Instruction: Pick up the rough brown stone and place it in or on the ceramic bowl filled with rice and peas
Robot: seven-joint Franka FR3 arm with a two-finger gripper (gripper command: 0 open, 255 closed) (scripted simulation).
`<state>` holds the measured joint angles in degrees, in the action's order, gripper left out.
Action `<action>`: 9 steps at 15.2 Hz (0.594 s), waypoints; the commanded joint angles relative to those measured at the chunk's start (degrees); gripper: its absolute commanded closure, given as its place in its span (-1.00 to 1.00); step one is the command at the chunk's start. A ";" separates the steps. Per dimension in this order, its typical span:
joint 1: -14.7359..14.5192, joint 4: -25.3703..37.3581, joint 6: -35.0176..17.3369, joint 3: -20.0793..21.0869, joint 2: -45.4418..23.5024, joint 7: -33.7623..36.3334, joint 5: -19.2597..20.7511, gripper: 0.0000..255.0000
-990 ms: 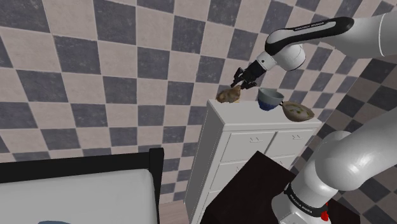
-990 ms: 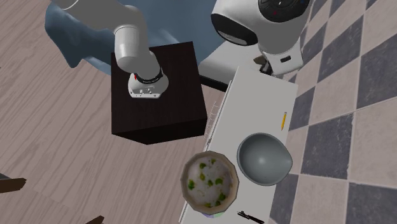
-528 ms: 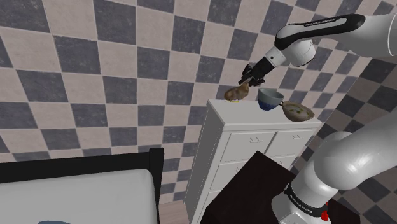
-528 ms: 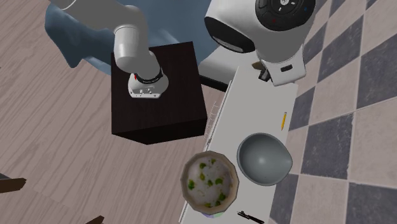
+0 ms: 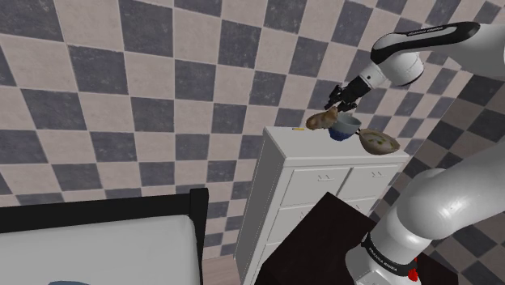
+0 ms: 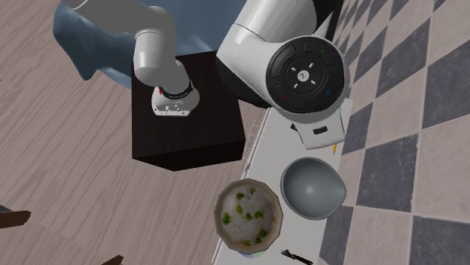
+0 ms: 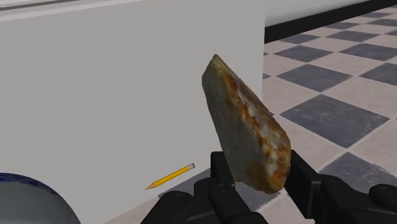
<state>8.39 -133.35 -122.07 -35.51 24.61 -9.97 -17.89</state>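
At the wrist we see the gripper (image 7: 257, 175) clasping the brown stone (image 7: 245, 124) over the white dresser (image 7: 95, 95), where a pencil (image 7: 170, 176) lies. Our second exterior view adds the rice-and-peas bowl (image 6: 218, 205).

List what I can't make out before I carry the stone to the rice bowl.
- Shoulder view: the stone overlaps the blue bowl; clearance unreadable.
- Wrist view: the blue bowl is cut by the edge.
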 commanded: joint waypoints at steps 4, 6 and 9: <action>0.94 5.20 5.15 -7.08 -3.14 -7.23 -0.03 1.00; 1.02 7.58 7.25 -10.04 -4.86 -10.16 -0.46 1.00; 0.82 11.70 10.64 -14.88 -8.29 -14.93 -1.84 1.00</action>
<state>9.28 -123.01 -112.58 -48.87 17.41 -23.33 -19.29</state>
